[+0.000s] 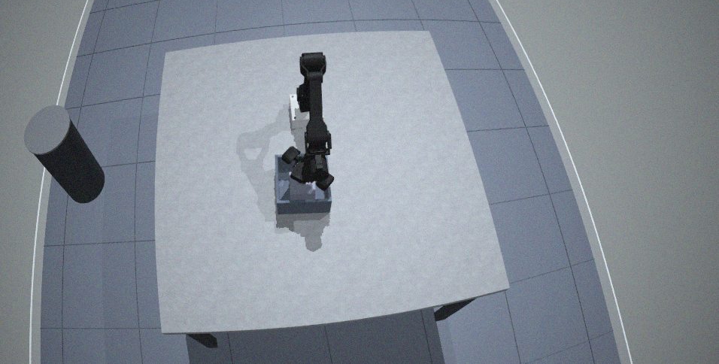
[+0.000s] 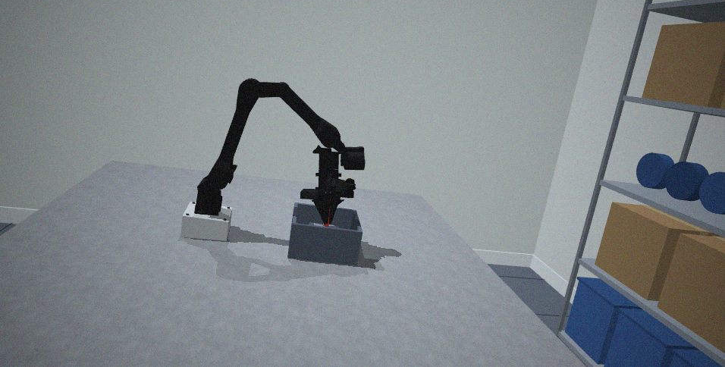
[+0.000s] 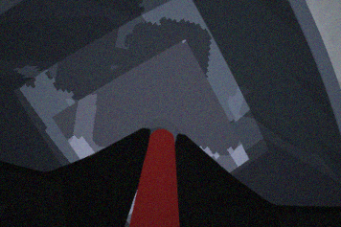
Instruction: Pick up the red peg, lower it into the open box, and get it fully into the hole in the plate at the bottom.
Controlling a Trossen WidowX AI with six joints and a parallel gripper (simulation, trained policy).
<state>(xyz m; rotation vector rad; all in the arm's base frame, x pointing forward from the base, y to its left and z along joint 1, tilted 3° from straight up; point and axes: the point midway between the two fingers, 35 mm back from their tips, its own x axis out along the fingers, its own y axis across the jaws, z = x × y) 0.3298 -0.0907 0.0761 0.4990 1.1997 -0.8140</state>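
The red peg (image 2: 327,225) (image 3: 160,181) is held between the dark fingers, its lower end just past the fingertips. My gripper (image 2: 328,218) (image 3: 162,139) is shut on it and points down inside the rim of the open blue-grey box (image 1: 304,207) (image 2: 324,246) (image 3: 239,28). The plate (image 1: 303,192) (image 3: 158,76) lies in shadow at the box bottom, below the fingers. The hole does not show; the fingers and peg cover the near part of the plate in the wrist view. Whether the peg touches the plate cannot be told.
The box walls surround the fingertips on all sides. The arm's white base (image 1: 300,123) (image 2: 205,227) stands behind the box on the grey table (image 1: 401,186) (image 2: 202,314). A dark cylinder (image 1: 75,171) stands off the table at left. A shelf rack (image 2: 613,136) with boxes stands at right.
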